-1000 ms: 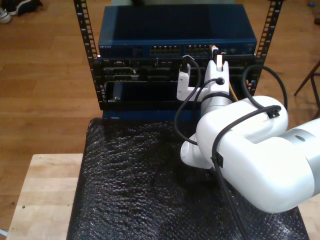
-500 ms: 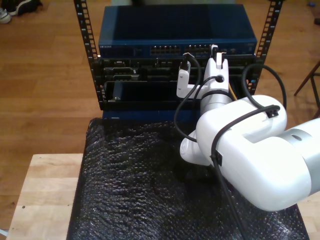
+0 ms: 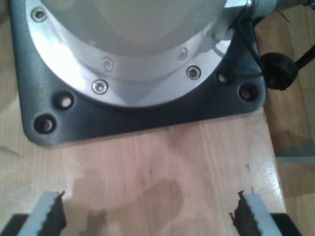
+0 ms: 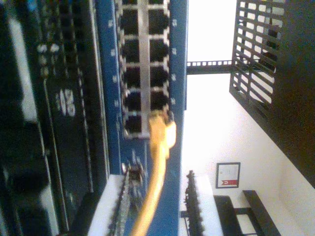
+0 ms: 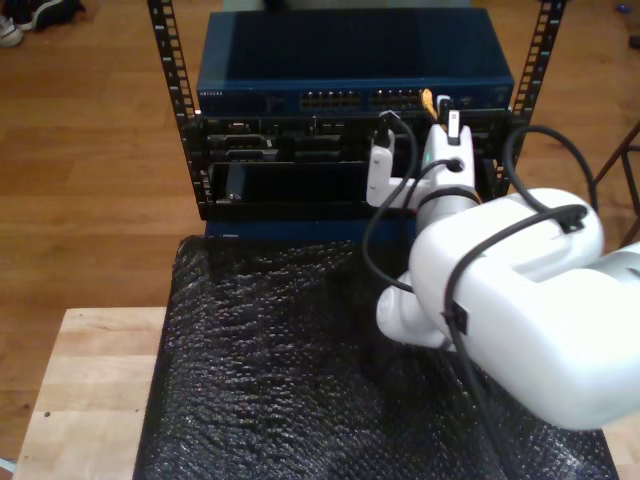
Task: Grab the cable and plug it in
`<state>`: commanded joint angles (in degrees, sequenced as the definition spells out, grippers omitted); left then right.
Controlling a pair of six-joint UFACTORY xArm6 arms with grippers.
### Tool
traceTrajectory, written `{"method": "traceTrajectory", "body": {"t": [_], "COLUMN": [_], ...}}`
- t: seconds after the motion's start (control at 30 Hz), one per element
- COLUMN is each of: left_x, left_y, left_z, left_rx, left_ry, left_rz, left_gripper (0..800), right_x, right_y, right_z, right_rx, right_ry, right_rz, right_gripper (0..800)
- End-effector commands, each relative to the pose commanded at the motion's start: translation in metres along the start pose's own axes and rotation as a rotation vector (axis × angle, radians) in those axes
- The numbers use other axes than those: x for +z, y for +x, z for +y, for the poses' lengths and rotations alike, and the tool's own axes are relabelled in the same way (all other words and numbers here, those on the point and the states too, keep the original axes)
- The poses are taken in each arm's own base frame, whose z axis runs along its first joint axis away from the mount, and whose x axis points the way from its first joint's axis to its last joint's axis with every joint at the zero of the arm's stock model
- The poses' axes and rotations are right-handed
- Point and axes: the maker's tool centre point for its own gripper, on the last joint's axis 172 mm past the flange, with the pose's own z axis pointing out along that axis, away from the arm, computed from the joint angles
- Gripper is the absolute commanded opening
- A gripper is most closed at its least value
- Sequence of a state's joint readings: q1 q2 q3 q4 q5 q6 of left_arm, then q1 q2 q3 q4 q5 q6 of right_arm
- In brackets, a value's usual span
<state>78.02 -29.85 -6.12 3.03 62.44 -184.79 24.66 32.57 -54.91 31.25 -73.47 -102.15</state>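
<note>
In the exterior view, the left of the frame has the wooden table (image 5: 90, 380), then a black bumpy mat (image 5: 280, 380) over it. Behind the mat, at the top of the frame, stands a metal rack (image 5: 170, 90) with a blue switch (image 5: 350, 60) in it. A row of small ports (image 5: 385, 99) runs along the switch's front.

Moving right, a white arm (image 5: 520, 310) reaches up from the lower right of the frame toward the switch. This is my second arm, because the second wrist view looks straight at those same ports (image 4: 142, 64). My second gripper (image 4: 157, 206) has the cable (image 4: 156, 162) between its two pads, open around the yellow cord a little behind the plug.

The cable runs in a line from my gripper straight toward the switch. Its plug end (image 4: 161, 129) sits right at the last port in the row, touching the edge of the port block. I cannot tell if it is all the way in or just at the mouth. In the exterior view a bit of yellow (image 5: 428, 100) shows at the ports, just past the gripper tips.

Since my gripper is already open around the cord, I think the push is over, and the gripper should move away from that port.

My first gripper (image 3: 147, 216) is far from all this. It is wide open, holds nothing, and looks down at wood and a black base plate (image 3: 147, 118).
</note>
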Motion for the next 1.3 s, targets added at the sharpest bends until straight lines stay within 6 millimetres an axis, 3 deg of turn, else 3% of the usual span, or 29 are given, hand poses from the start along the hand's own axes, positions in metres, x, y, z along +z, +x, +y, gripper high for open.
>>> {"method": "traceTrajectory", "body": {"t": [0.43, 0.6, 0.7, 0.77, 0.9, 1.03, 1.3], "left_x": [0.0, 0.0, 0.0, 0.0, 0.0, 0.0, 0.0], "left_y": [0.0, 0.0, 0.0, 0.0, 0.0, 0.0, 0.0], "left_z": [0.0, 0.0, 0.0, 0.0, 0.0, 0.0, 0.0], "left_rx": [0.0, 0.0, 0.0, 0.0, 0.0, 0.0, 0.0], "left_ry": [0.0, 0.0, 0.0, 0.0, 0.0, 0.0, 0.0], "left_rz": [0.0, 0.002, 0.0, 0.0, 0.002, 0.0, 0.0], "left_gripper": [800, 800, 800, 800, 800, 800, 800], "right_x": [-0.067, -0.08, -0.078, -0.077, -0.079, -0.081, -0.1], "right_y": [-0.016, -0.026, -0.059, -0.082, -0.12, -0.169, -0.251], "right_z": [-0.016, -0.008, -0.006, -0.008, -0.027, -0.031, -0.06], "right_rx": [0.0, 0.033, 0.041, 0.029, -0.012, -0.062, -0.066], "right_ry": [0.288, 0.373, 0.431, 0.475, 0.591, 0.657, 0.886], "right_rz": [0.086, 0.11, 0.079, 0.063, 0.048, 0.021, 0.03], "right_gripper": [427, 435, 436, 487, 550, 551, 602]}}
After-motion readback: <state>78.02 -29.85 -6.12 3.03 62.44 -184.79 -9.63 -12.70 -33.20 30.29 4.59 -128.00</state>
